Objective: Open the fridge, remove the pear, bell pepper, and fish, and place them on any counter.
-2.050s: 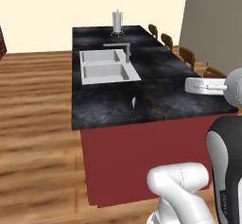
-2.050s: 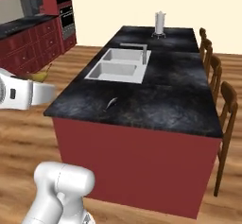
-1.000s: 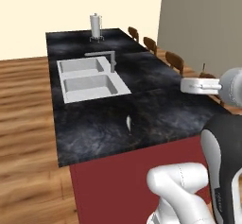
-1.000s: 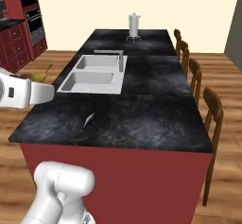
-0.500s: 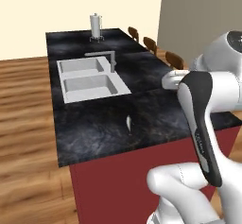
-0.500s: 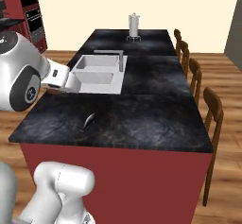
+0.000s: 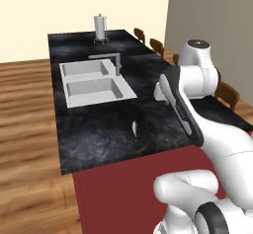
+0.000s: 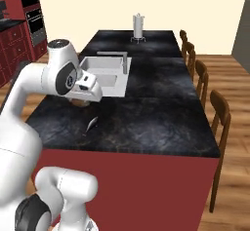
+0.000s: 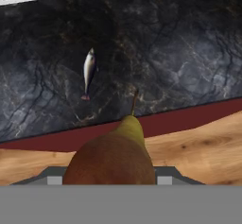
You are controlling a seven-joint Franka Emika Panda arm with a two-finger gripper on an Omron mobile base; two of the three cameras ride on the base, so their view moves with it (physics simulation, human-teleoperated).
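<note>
Free surface and obstructions on the counter (image 7: 99, 134): the fish (image 7: 134, 128) lies alone on the near stretch, dark stone open all around it. Farther back, the double sink (image 7: 94, 82) and faucet (image 7: 114, 61) interrupt the surface; chairs (image 8: 218, 123) line one long edge.

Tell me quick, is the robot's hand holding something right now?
Gripper: closed on the pear, its fingers showing on either side of the fruit, above the counter edge.

A home kitchen: a black marbled island surface (image 8: 161, 123) with a double steel sink (image 7: 94, 82) and faucet (image 7: 112, 60), wooden chairs (image 8: 217, 115) alongside, red cabinets (image 8: 12, 45), a built-in oven (image 8: 35, 23), wood flooring (image 7: 24, 129).
</note>
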